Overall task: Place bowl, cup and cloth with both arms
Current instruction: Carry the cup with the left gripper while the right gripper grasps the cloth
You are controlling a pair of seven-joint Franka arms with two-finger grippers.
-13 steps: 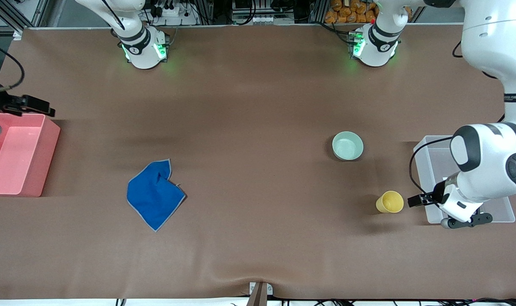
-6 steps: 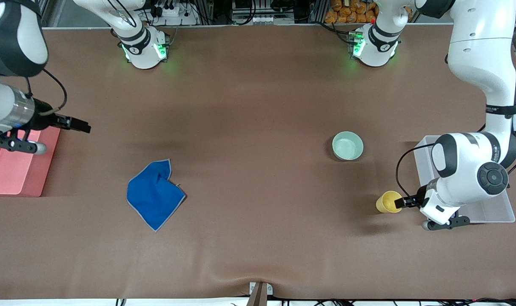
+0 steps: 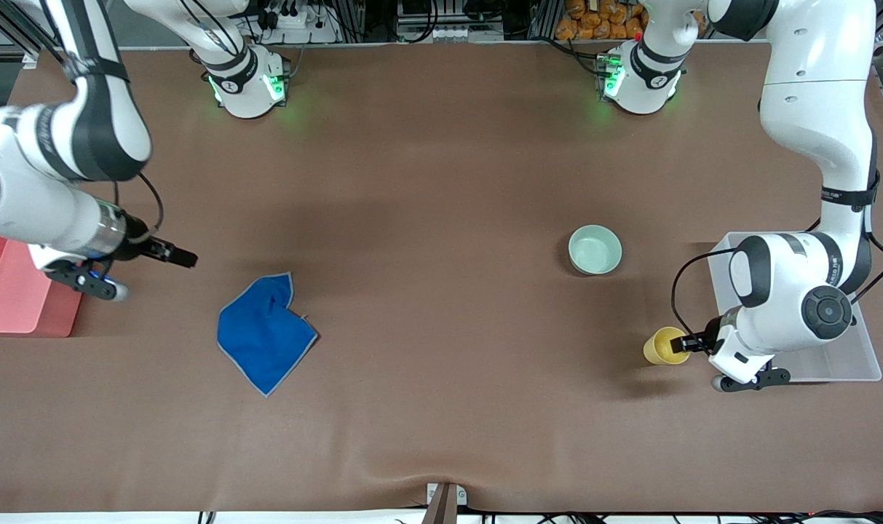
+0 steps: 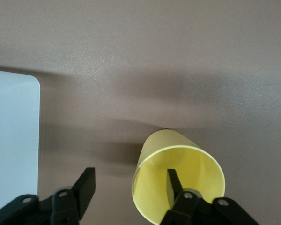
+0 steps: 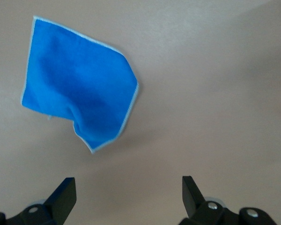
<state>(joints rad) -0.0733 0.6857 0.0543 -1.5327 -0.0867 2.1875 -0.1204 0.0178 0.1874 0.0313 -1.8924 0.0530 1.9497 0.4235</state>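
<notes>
Left wrist view shows the left claw (image 4: 129, 187) spread astride the rim of the cup (image 4: 178, 183), apparently for a rim pinch, while the right claw (image 5: 126, 194) is held open over the bench (image 3: 426, 182) near the cloth (image 5: 77, 101).

- Both arms (image 3: 812, 109) are glossy white with black joint bands.
- Bases (image 3: 248, 84) glow green.
- Black cables (image 3: 685, 291) loop by the black-fingered wrists.
</notes>
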